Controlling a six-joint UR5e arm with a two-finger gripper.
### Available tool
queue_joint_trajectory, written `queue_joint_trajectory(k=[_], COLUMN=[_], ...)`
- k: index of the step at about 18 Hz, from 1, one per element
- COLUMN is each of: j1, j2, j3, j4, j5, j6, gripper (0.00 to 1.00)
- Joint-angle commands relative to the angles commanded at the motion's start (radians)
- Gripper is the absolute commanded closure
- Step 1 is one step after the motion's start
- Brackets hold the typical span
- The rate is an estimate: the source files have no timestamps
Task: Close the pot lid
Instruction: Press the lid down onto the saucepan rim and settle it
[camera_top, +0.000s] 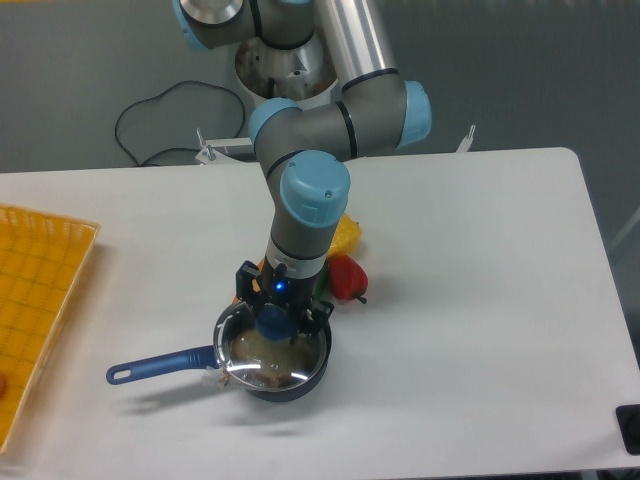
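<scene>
- Glass lid (262, 355), 1 item, clear with metal rim and blue knob (271, 320): we log it lying over the mouth of the pot (300, 380), roughly centred, near the front middle of the table (480, 300). Whether the rim is fully seated all round, we cannot tell.
- Dark pot, 1 item, long blue handle (160, 364) pointing left, apart from the gripper.
- Gripper (272, 322), 1 item, 2 fingers straddling the knob from above; we judge it pinching the knob, though the contact faces are too small to confirm.
- Red pepper (346, 277) and yellow pepper (343, 236), 2 items, just behind the pot, the red one near its rim.
- Orange basket (40, 300), 1 item, far left, well apart.
- Risk 1: if the lid sits off-centre, letting go could leave it tilted on the rim, or let it slide off.
- Risk 2: if the fingers rise before they fully part, they could drag the knob up and unseat the lid.
- Risk 3: downward pressure on a light pot could tip it toward the handle side or push it against the red pepper.
</scene>
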Motion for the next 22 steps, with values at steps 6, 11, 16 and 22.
queue_joint_trajectory(k=[6, 11, 16, 22], j1=[0.0, 0.0, 0.0, 0.0], j2=[0.0, -0.002, -0.002, -0.008], j3=[-0.003, -0.005, -0.005, -0.006], j4=[0.0, 0.002, 0.002, 0.006], j5=[0.0, 0.0, 0.002, 0.002], j6=[0.008, 0.011, 0.011, 0.011], gripper=[0.43, 0.43, 0.42, 0.4])
